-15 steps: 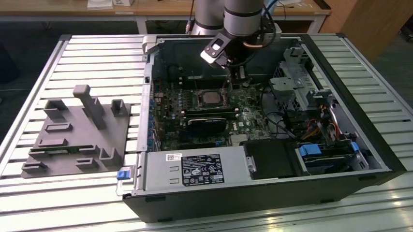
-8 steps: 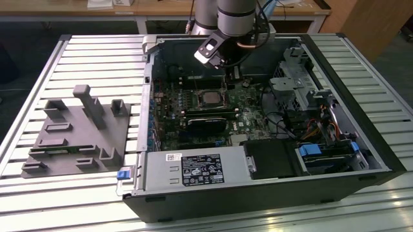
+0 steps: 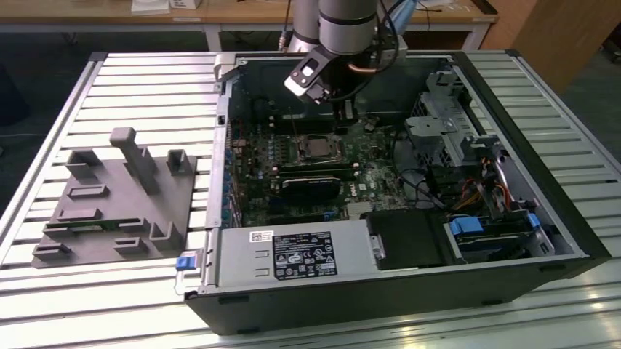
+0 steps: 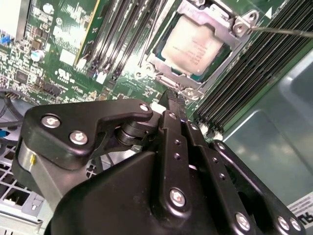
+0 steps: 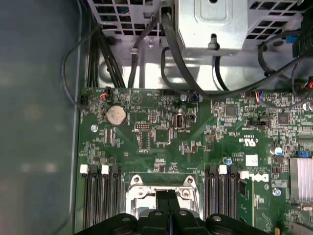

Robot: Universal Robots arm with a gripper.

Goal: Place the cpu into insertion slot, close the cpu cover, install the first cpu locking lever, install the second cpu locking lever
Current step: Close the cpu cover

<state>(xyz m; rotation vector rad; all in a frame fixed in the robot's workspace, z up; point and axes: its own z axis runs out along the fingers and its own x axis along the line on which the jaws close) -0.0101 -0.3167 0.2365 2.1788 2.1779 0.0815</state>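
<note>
The cpu (image 4: 193, 49) lies flat in the insertion slot (image 4: 161, 73) on the green motherboard, its silvery-tan top showing. The silver cpu cover (image 4: 230, 29) lies down around the chip's edges. One thin wire lever (image 4: 283, 32) sticks out past the cover's tab, and another lever (image 4: 149, 36) runs along the opposite side. My gripper (image 4: 175, 96) hangs just above one edge of the socket, fingers pressed together with nothing between them. In the first wrist view the gripper (image 5: 167, 195) overlaps the cpu cover (image 5: 139, 183). In the exterior view the gripper (image 3: 342, 116) sits a little behind the cpu (image 3: 315, 149).
The open computer case (image 3: 543, 218) rests on a slatted aluminium table (image 3: 145, 87). Memory slots (image 4: 254, 73) flank the socket. Cables (image 5: 142, 54) and a drive cage (image 3: 437, 131) crowd the case's right in the exterior view. A grey parts fixture (image 3: 116, 196) stands on the exterior view's left.
</note>
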